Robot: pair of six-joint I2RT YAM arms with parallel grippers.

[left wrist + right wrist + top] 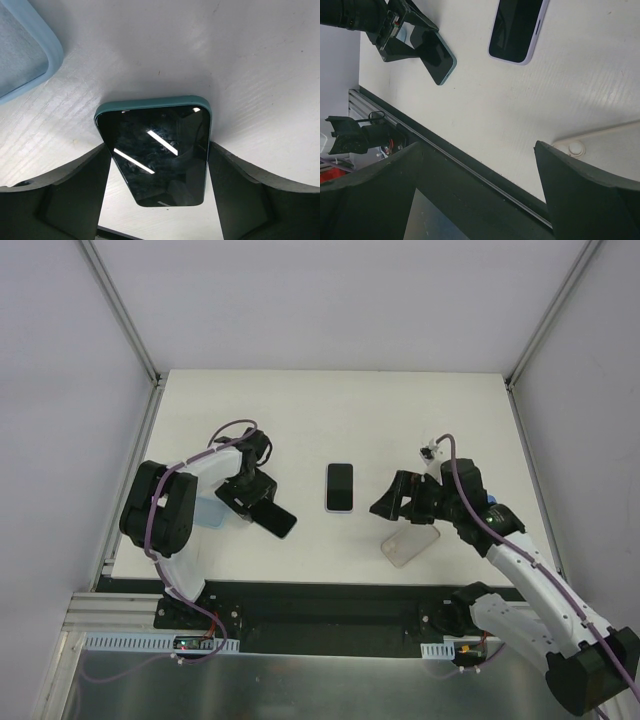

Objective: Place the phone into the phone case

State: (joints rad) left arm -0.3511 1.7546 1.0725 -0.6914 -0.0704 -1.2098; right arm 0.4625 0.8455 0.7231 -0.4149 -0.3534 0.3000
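A dark-screened phone point(155, 155) with a teal rim sits between the fingers of my left gripper point(158, 145), both pads closing on its long sides. From above, this phone point(278, 520) sticks out of the left gripper point(265, 510) toward the table's front. A light blue phone case point(25, 50) lies just behind it, at the left point(208, 510). A second phone point(340, 487) with a pale lilac rim lies face up at the centre. My right gripper point(385, 495) stands open above the table, beside a clear case point(410, 544).
The table's black front rail point(470, 170) runs nearer the front than my right gripper point(479, 145). The clear case point(600, 145) lies close to its right finger. The lilac-rimmed phone point(517, 27) lies further out. White enclosure walls border the table point(330, 420).
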